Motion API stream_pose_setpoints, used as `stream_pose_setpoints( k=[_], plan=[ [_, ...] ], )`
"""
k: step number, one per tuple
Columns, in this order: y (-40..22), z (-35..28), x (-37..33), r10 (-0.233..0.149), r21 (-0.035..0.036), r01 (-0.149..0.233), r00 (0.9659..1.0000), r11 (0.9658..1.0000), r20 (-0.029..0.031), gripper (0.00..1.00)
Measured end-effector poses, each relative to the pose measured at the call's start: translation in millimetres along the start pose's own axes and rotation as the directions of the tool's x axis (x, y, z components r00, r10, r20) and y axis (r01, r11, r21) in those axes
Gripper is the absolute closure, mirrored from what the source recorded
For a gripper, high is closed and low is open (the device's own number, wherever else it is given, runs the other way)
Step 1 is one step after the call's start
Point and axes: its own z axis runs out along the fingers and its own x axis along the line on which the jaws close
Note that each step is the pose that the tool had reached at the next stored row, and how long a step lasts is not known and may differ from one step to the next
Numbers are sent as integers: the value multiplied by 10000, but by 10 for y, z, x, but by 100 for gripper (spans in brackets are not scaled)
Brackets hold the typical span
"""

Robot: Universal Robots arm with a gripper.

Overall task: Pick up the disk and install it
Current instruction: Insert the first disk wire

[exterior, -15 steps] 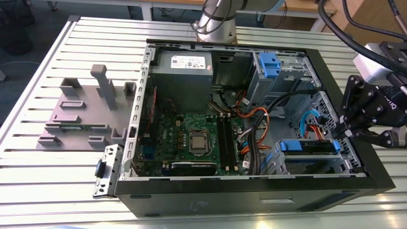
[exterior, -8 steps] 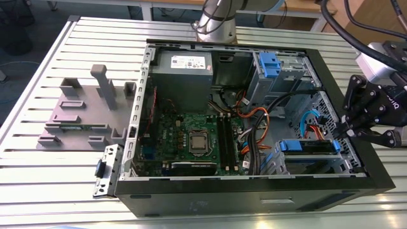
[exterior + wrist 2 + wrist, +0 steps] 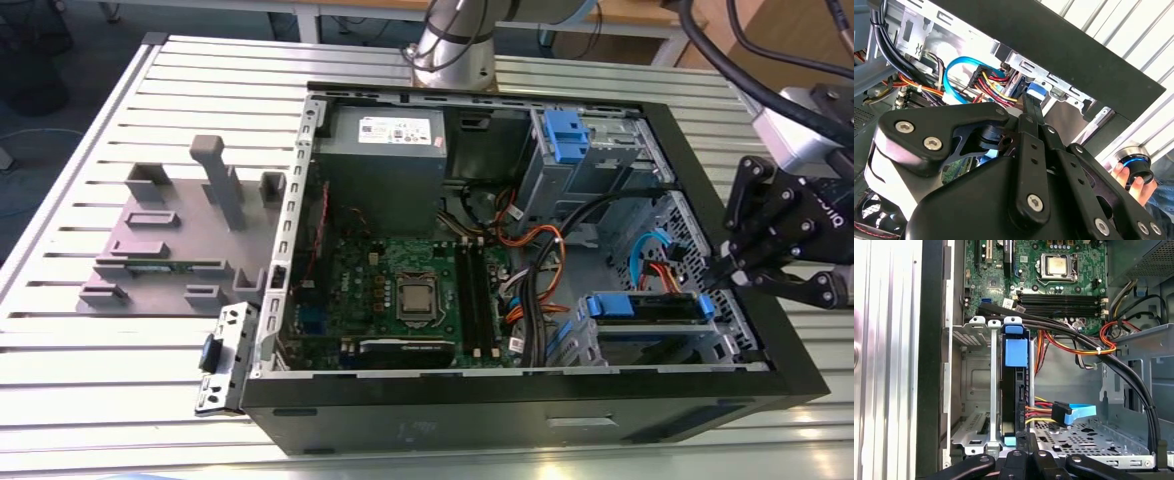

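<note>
Disk seated edge-on in the open computer case's drive cage.
Blue-bracketed grey hard drive disk (image 3: 1015,390) stands upright in the silver metal cage (image 3: 974,390) of the black computer case (image 3: 534,400); black gripper (image 3: 727,272) sits at its end, fingers pinched together, grasp unclear.

Exterior view: high, oblique, over the open computer case (image 3: 534,240). Both wrist views: close behind the gripper (image 3: 1026,442), facing the drive cage (image 3: 979,390), their shared region

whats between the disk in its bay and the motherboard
In the first wrist view, a bundle of black cables runs across the gap between the disk and the motherboard, with orange-red wires beside it.
</note>
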Motion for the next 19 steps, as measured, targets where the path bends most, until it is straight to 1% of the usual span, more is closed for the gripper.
stream_pose_setpoints(
  k=[9, 19],
  plan=[
    [-25, -40, -2, 1, -3, -1, 10000, 10000, 0, 89],
    [-21, -143, -7, 0, -3, 0, 10000, 10000, 1, 89]
  ],
)
